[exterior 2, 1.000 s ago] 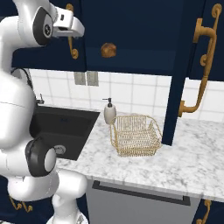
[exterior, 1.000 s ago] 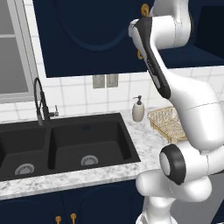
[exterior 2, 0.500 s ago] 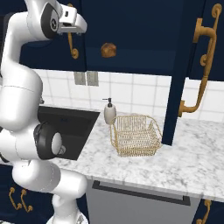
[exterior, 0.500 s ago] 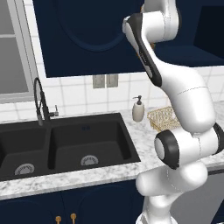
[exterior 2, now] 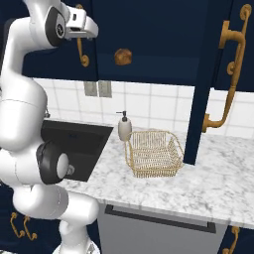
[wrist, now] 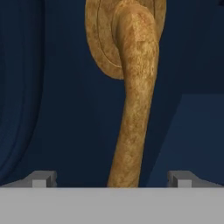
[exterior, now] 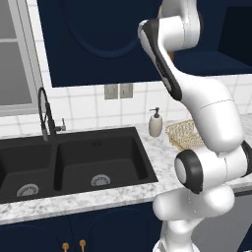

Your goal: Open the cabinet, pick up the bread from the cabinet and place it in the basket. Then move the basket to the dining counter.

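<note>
The gripper (wrist: 112, 179) stands wide, holding nothing — a curved brass handle (wrist: 133, 100) of the cabinet (wrist: 52, 87) lies dead ahead between its fingertips, its long axis running straight away up the hand view. The bread (exterior 2: 123, 56) sits on the cabinet shelf, off to the gripper's right — the basket (exterior 2: 151, 153) waits well below on the worktop (exterior 2: 208, 183).

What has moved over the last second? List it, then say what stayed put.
The arm swung its upper links left and straightened, bringing the pincer up to the brass handle of the left cabinet door. Its jaws stayed wide open, gripping nothing. The bread, basket, soap dispenser and open right door stayed put.
</note>
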{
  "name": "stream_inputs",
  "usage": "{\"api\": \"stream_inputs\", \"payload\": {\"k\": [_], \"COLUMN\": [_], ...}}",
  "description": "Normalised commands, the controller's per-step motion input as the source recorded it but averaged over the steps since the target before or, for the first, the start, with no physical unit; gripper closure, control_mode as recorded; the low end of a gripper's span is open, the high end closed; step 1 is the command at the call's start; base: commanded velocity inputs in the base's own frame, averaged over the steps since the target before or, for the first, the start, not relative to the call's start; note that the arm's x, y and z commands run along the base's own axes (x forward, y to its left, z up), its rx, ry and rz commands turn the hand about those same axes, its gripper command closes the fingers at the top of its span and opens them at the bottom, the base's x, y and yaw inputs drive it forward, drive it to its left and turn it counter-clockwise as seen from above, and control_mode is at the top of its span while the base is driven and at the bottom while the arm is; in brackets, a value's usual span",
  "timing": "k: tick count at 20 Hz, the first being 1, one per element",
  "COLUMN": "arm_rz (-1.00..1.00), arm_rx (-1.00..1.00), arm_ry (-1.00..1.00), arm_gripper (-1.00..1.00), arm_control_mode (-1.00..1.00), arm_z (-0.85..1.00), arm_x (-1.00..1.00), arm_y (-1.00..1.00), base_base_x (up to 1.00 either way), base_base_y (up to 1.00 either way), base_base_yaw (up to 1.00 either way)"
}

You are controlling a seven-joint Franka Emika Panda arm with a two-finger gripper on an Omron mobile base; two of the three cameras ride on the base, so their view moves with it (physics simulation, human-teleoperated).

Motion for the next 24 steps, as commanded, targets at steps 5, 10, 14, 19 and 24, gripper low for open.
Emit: {"api": "stream_inputs", "payload": {"k": [5,10,14,19,24], "arm_rz": [0.01,0.0,-0.07,-0.31,-0.21], "arm_rx": [0.0,0.0,0.0,0.0,-0.02], "arm_ry": [-0.04,-0.06,-0.02,-0.07,-0.09], "arm_gripper": [1.0,1.0,1.0,1.0,1.0], "arm_control_mode": [-1.0,-1.0,-1.0,-1.0,-1.0], "arm_z": [-0.09,-0.04,-0.03,0.01,0.07], "arm_x": [0.3,0.11,-0.14,-0.89,-1.0], "arm_y": [0.0,0.0,0.16,0.55,0.83], "base_base_x": [0.0,0.0,0.0,0.0,0.0], "base_base_y": [0.0,0.0,0.0,0.0,0.0], "base_base_yaw": [0.0,0.0,0.0,0.0,0.0]}}
